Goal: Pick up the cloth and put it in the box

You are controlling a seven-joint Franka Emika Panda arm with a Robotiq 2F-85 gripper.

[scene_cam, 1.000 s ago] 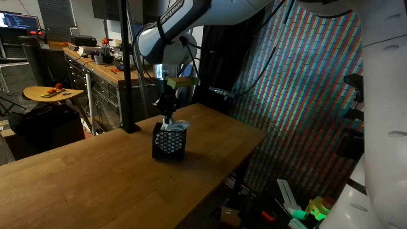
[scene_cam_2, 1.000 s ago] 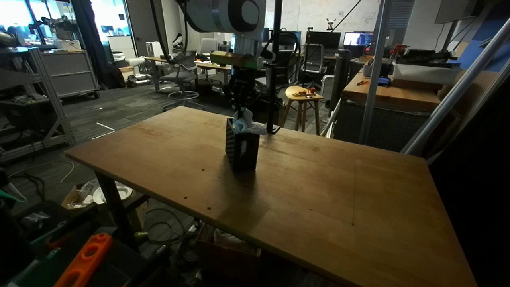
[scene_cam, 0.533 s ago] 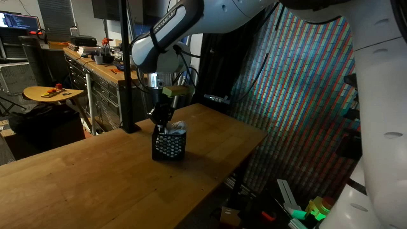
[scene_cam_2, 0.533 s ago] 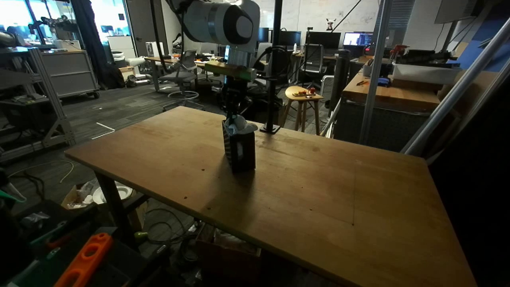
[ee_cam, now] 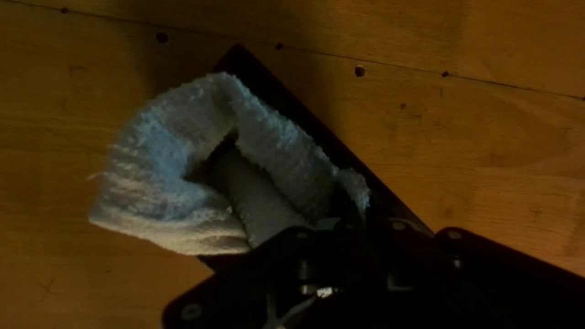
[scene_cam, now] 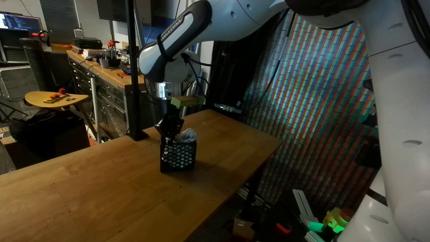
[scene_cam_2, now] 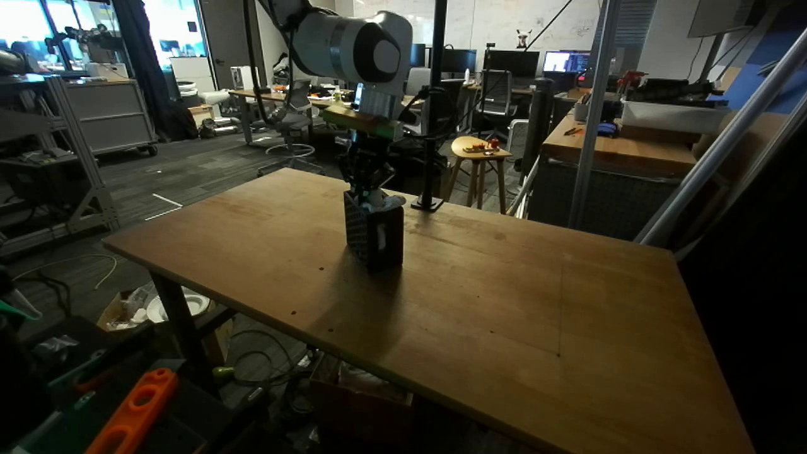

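Pale grey-white cloth (ee_cam: 169,164), wrinkled and bunched, sits in the mouth of the black box (scene_cam_2: 391,246). In the wrist view I see it folded round a dark hollow, with a smoother roll inside; it hides part of the rim. In an exterior view the upper folds stand above that rim, and paler patches of cloth show through the hexagonal lattice of the box wall. I have the gripper (ee_cam: 368,223) pointing down into the box, jaws together and clamped on the cloth, whose folds run in to the dark fingertips; the exact line of contact is too dim on my feed to make out. In both exterior views the box stands upright on the wooden table (scene_cam_2: 504,284), its shadow lying beside it. Above the gripper, a yellow-green block (scene_cam: 183,102) juts from the wrist of my white arm (scene_cam: 231,20), which reaches in over the table. Near the box, apart from it, a black post (scene_cam: 133,84) rises from the tabletop. Farther out I also see a wooden stool (scene_cam: 35,99) carrying small coloured things (scene_cam: 55,96), a long workbench (scene_cam: 109,95) with drawers, a lit monitor (scene_cam: 25,23) and, beyond the arm, a striped backdrop (scene_cam: 312,84) in red, blue and green
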